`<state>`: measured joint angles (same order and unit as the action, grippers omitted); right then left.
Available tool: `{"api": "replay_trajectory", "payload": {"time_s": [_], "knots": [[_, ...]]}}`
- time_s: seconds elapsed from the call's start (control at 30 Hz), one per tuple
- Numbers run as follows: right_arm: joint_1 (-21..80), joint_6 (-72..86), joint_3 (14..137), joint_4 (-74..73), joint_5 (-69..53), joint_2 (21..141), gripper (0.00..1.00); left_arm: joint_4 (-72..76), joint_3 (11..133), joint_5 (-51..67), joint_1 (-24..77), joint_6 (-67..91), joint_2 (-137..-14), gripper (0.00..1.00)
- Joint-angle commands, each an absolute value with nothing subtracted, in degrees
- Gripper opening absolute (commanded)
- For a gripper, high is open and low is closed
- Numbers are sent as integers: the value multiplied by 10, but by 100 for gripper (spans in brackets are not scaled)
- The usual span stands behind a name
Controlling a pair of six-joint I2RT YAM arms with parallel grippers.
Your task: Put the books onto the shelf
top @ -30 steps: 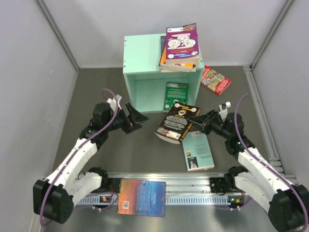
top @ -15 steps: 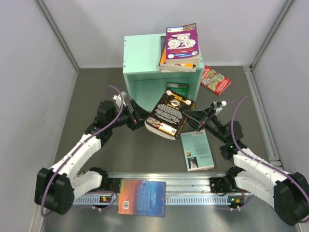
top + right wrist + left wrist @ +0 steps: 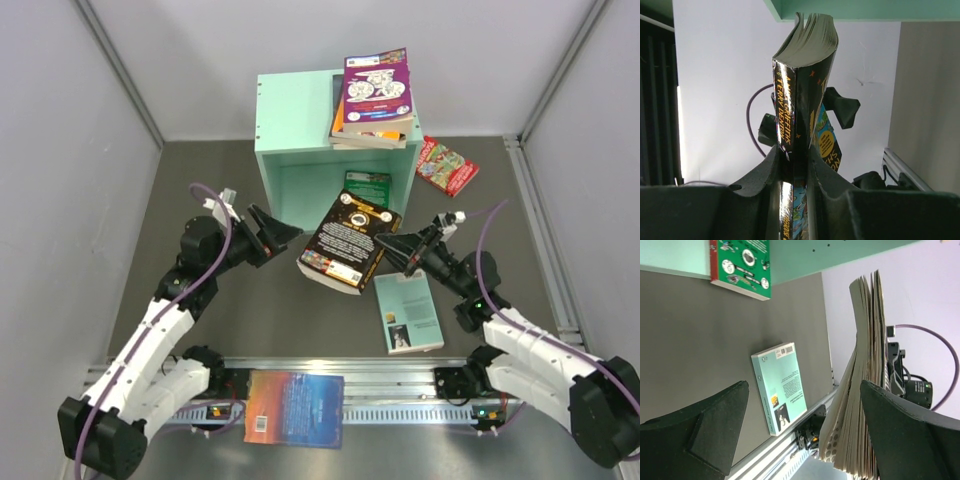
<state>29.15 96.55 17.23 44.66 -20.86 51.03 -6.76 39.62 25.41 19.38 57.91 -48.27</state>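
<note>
Mint-green wood forms the shelf [image 3: 295, 110], which stands at the far middle of the surface [image 3: 200, 180] with its open front towards the arms. By my reading the task is barely begun.

At the near edge a blue-orange book [image 3: 295, 408] lies on the metal rail [image 3: 400, 378]. A dark book [image 3: 347, 242] hangs in the air just before the shelf's opening. Only a green book [image 3: 366, 188] is inside the shelf, lying on its floor at the right. A stack of books [image 3: 375, 95] topped by a purple cover rests on the shelf's roof, not within it. A teal book [image 3: 410, 312] lies flat right of middle, and a red book [image 3: 446, 165] lies near the far right corner, beside the shelf.

The left gripper [image 3: 280, 235] reaches from the left towards the dark book's page edge. Its jaws gape wide and carry nothing, and the fanned pages sit close to one jaw. The right gripper [image 3: 388, 247] stretches in from the right, with its jaws pinched on the dark book at its spine. It holds the book clear of the surface and tilted towards the opening.
</note>
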Motion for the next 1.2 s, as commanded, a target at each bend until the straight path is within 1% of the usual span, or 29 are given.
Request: {"api": "replay_trajectory", "payload": {"time_s": [0.0,0.1,0.23,0.3,0.37,0.5,0.6,0.7,0.83,0.9,0.93,0.97,1.0,1.07,1.1,1.13,1.17], "knots": [[300,948,193,476,-219,511,0,-81,421,226,189,570,-479,98],[301,941,199,469,-228,523,0,-57,421,244,189,582,-488,98],[310,929,214,461,-236,545,0,-6,418,300,189,593,-505,98],[312,920,228,459,-241,562,0,-5,421,312,190,598,-515,99],[317,919,234,464,-242,579,0,31,418,328,194,603,-519,99],[320,931,249,499,-247,609,0,22,421,351,211,588,-561,98],[320,953,251,545,-243,634,0,-32,425,325,241,560,-588,96],[320,987,240,625,-236,668,0,-38,415,297,273,557,-598,95],[321,1026,217,729,-220,714,0,-21,412,291,288,575,-602,95],[321,1040,204,771,-215,723,0,-6,410,289,288,594,-600,90],[321,1041,200,779,-214,727,0,15,408,288,288,603,-599,86],[321,1042,190,783,-214,729,0,25,405,287,288,618,-597,77],[321,1042,185,784,-213,729,0,32,404,287,288,624,-593,63],[320,1039,172,784,-211,726,0,36,406,280,288,630,-591,39],[321,1039,169,784,-210,725,0,33,407,275,288,630,-588,18],[320,1038,166,784,-210,725,0,26,409,270,288,629,-588,9],[319,1038,162,784,-212,726,0,20,408,262,288,628,-585,2]]}}
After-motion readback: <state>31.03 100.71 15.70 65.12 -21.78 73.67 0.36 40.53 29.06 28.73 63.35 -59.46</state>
